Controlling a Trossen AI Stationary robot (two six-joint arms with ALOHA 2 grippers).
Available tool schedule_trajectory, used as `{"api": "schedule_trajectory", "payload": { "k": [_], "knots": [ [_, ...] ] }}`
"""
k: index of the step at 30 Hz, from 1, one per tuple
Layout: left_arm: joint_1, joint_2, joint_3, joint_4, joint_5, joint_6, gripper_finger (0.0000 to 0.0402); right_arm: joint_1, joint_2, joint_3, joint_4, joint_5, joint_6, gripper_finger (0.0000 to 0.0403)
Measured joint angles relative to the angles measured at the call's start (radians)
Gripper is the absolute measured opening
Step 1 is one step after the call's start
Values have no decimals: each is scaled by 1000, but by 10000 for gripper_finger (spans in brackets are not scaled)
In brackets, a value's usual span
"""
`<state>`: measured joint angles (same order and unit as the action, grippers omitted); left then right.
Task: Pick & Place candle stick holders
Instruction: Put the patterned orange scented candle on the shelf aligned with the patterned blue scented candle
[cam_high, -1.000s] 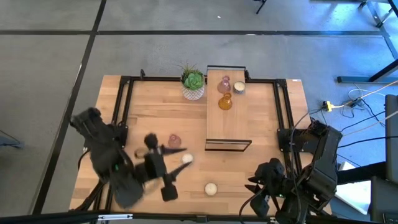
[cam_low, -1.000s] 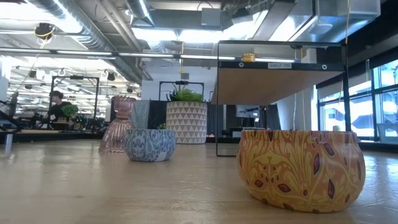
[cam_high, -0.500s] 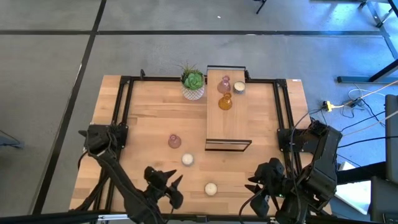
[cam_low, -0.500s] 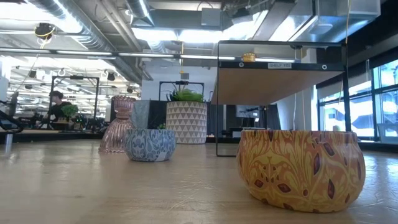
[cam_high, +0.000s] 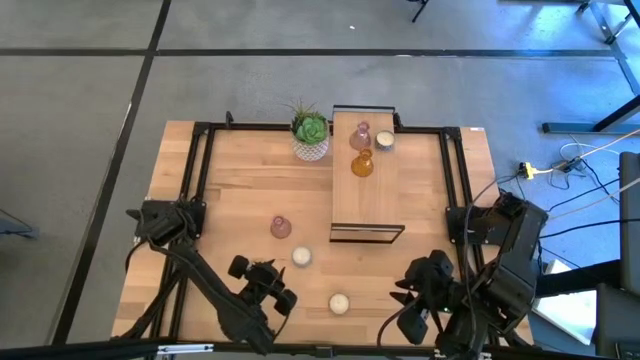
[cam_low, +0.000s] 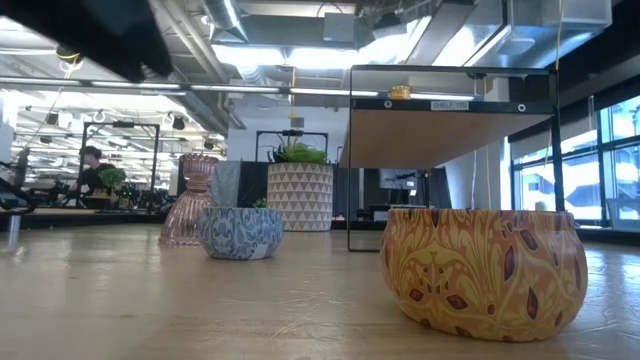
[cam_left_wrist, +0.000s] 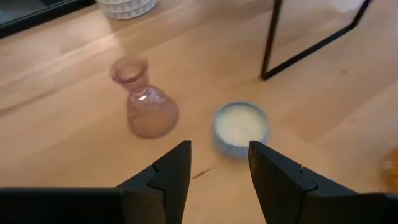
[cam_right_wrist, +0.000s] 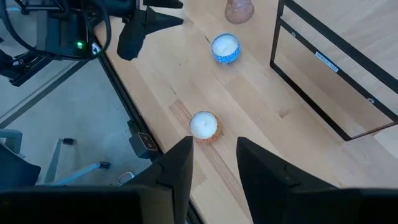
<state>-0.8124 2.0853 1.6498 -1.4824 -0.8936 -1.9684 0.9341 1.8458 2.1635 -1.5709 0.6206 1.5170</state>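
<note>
The left gripper (cam_high: 281, 288) hangs over the near left part of the table, its 2 dark fingers (cam_left_wrist: 170, 175) spread apart with nothing between them. Its arm runs back from the wrist to a base at the table's left edge. The right gripper (cam_high: 405, 290) sits high at the near right corner, its 2 fingers (cam_right_wrist: 179, 165) also apart and empty, the arm folded close behind the jaws.

Open-plan lab or office floor: exposed ceiling ducts (cam_low: 180, 40) and strip lights overhead, tall windows (cam_low: 620, 160), desks with a seated person (cam_low: 90, 165) far beyond the left gripper (cam_left_wrist: 217, 163), grey concrete floor, black-framed wooden table (cam_high: 240, 190).
</note>
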Motion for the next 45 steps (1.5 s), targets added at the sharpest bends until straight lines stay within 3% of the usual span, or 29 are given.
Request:
{"api": "schedule_trajectory", "payload": {
  "k": [8, 13, 23, 31, 38, 45],
  "knots": [
    [-40, 0, -37, 29, -69, -43, 161, -17, 0, 0, 0, -49, -33, 127],
    [-55, 0, -37, 95, -74, -37, 191, -18, 0, 0, 0, -49, -46, 127],
    [-53, 0, -37, 288, 5, 256, 289, -18, 0, 0, 0, -48, -75, 127],
    [-8, 0, -106, 530, 15, 328, 300, -25, 0, 0, 0, -47, -86, 127],
    [27, 0, -142, 1057, 111, 796, 299, -24, 0, 0, 0, -47, -90, 127],
    [89, 0, -145, 1173, 184, 1164, 301, -27, 0, 0, 0, -45, -115, 127]
  ]
}}
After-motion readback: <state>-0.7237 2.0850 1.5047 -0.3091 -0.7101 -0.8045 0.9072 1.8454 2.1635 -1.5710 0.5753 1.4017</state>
